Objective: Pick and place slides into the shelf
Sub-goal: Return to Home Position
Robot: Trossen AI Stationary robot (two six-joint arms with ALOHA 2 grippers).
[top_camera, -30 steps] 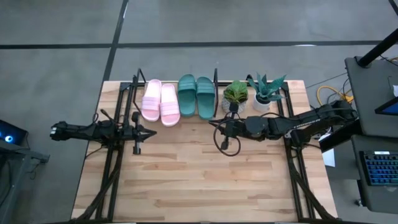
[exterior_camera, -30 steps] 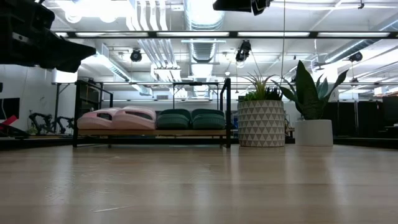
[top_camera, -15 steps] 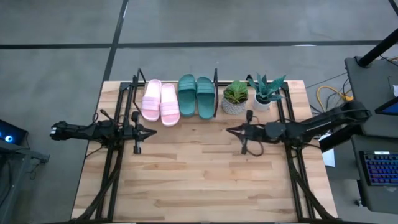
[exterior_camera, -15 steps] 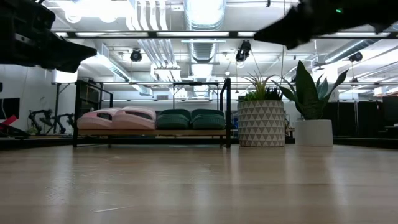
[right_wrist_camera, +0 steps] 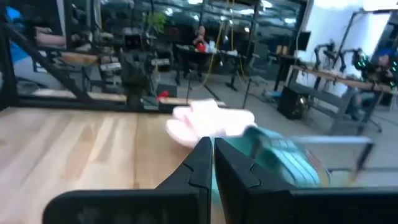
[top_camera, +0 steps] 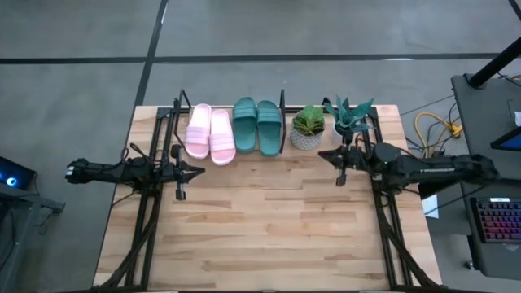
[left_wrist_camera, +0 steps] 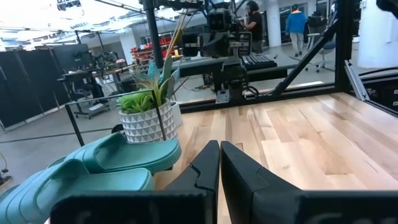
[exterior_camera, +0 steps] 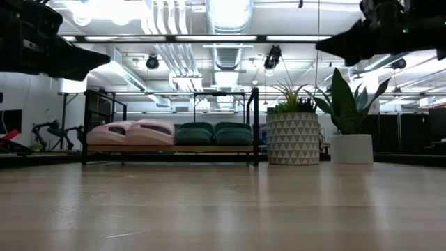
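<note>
Right gripper (right_wrist_camera: 212, 145): two dark fingers pressed together, only a thin seam between them. Past the tips: pale pink rubber slides (right_wrist_camera: 208, 121), blurred; dark teal-green rubber slide (right_wrist_camera: 283, 158) just beside. Light wooden tabletop (right_wrist_camera: 74, 146) underneath. Person (right_wrist_camera: 200, 37) far behind.

The pink slides (top_camera: 210, 134) are showing a pale, even pink; the green slides (top_camera: 257, 126) are showing a dark teal-green. The shelf (exterior_camera: 256, 125) is standing out in thin black posts around a light wooden board. The tabletop (top_camera: 260, 228) is running in blond and honey plank strips. One pot (exterior_camera: 293, 138) is wearing a white-and-grey triangle pattern under green leaves; the other pot (exterior_camera: 352, 148) is showing plain white under dark green blades. The left pincer (top_camera: 194, 170) and the right pincer (top_camera: 323, 155) are showing black.
</note>
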